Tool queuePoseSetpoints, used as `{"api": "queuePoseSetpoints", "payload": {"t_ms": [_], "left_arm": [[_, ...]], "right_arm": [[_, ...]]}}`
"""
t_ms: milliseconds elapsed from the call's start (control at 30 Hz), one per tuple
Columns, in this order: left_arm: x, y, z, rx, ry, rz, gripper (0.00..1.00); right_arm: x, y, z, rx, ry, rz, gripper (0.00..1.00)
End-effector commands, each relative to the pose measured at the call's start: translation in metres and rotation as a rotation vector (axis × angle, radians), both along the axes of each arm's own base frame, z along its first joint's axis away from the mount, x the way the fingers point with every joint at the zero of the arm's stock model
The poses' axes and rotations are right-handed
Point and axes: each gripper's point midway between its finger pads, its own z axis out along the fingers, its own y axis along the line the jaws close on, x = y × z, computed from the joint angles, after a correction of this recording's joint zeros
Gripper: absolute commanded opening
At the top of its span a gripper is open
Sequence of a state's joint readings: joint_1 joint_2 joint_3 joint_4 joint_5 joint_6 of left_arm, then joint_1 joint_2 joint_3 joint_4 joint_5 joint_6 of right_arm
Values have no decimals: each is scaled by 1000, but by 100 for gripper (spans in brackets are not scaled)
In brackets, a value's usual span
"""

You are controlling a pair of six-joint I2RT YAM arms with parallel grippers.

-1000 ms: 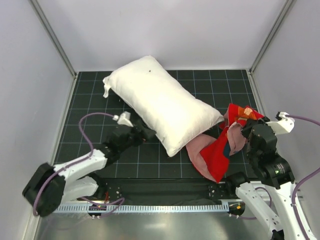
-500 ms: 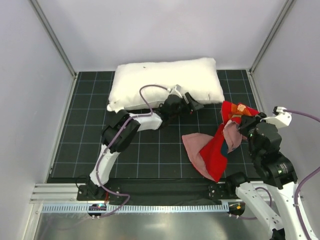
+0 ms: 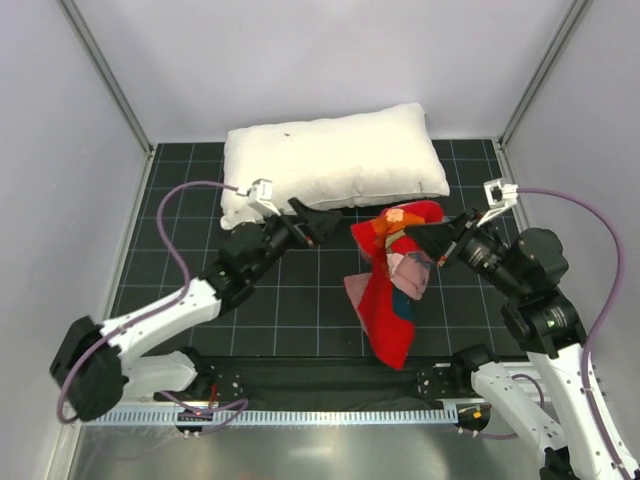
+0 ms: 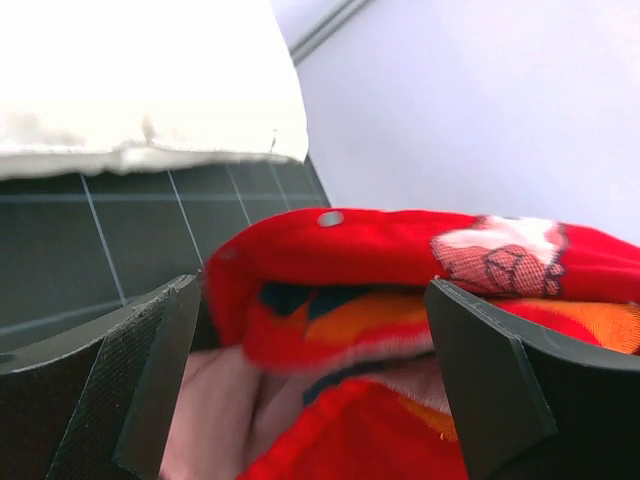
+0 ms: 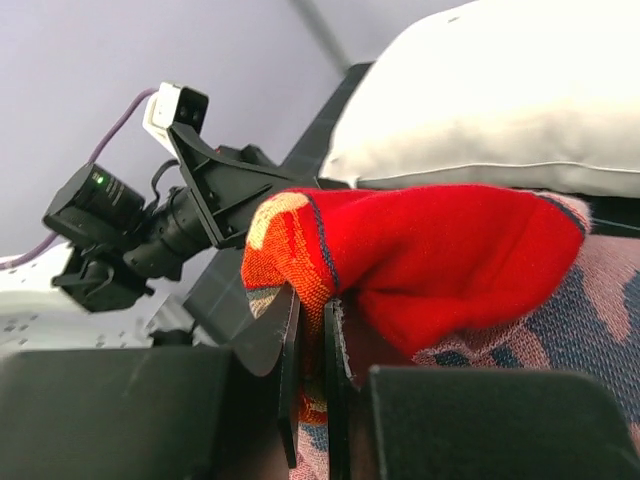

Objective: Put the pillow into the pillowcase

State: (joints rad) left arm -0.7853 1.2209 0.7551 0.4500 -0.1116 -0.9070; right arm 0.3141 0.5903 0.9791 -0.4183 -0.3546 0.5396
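The white pillow (image 3: 335, 160) lies lengthwise along the back of the mat; it also shows in the left wrist view (image 4: 140, 80) and the right wrist view (image 5: 500, 90). The red pillowcase (image 3: 392, 285) hangs crumpled at centre right, its pale pink reverse showing. My right gripper (image 3: 418, 238) is shut on its upper edge and holds it up off the mat; the fabric is pinched between the jaws (image 5: 312, 330). My left gripper (image 3: 332, 224) is open just left of the pillowcase, with the cloth (image 4: 400, 270) in front of the wide-apart fingers (image 4: 110, 380).
A black gridded mat (image 3: 170, 260) covers the floor. White walls close in the left, back and right sides. A metal rail (image 3: 320, 415) runs along the near edge by the arm bases.
The left arm has risen, leaving the pillow along the back. The right gripper has lifted the pillowcase and carried it left toward the centre.
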Motion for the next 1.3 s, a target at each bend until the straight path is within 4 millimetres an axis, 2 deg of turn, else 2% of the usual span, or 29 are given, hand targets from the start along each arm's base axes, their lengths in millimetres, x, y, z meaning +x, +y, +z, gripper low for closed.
{"api": "queuePoseSetpoints", "payload": {"t_ms": [0,67,200,333,567,767,900,933,1033,1067,1133,1167,1200,1267], "left_arm": [[-18,22,27,4,-158,-7,100],[-30,24,29,14,-158,-45,100],[-56,26,43,-71,-200,-128,97],[-71,30,56,-118,-235,-119,92],[-102,28,83,-178,-292,-136,92],[-105,26,88,-240,-224,-122,93],[-109,10,83,-252,-183,-169,93],[-113,7,89,-254,-199,-184,93],[-112,-3,84,-206,-219,-196,91],[-112,-6,88,-202,-232,-200,89],[-110,-17,82,-166,-233,-221,76],[-109,-20,89,-159,-258,-224,65],[-107,-24,89,-148,-261,-226,44],[-101,-32,89,-130,-266,-220,21]], "right_arm": [[-42,33,66,105,-207,297,4],[-44,32,72,104,-219,295,4],[-44,31,79,111,-227,282,4],[-39,32,78,112,-214,278,4],[-32,32,72,101,-190,266,4],[-25,34,65,93,-175,259,4],[-21,35,61,94,-164,259,4],[-21,35,61,94,-165,259,4],[-20,37,60,95,-162,266,4],[-20,37,60,97,-161,268,4],[-20,39,59,105,-154,277,4],[-20,39,58,105,-153,281,4],[-20,39,57,106,-149,281,4],[-20,39,57,105,-150,280,4]]}}
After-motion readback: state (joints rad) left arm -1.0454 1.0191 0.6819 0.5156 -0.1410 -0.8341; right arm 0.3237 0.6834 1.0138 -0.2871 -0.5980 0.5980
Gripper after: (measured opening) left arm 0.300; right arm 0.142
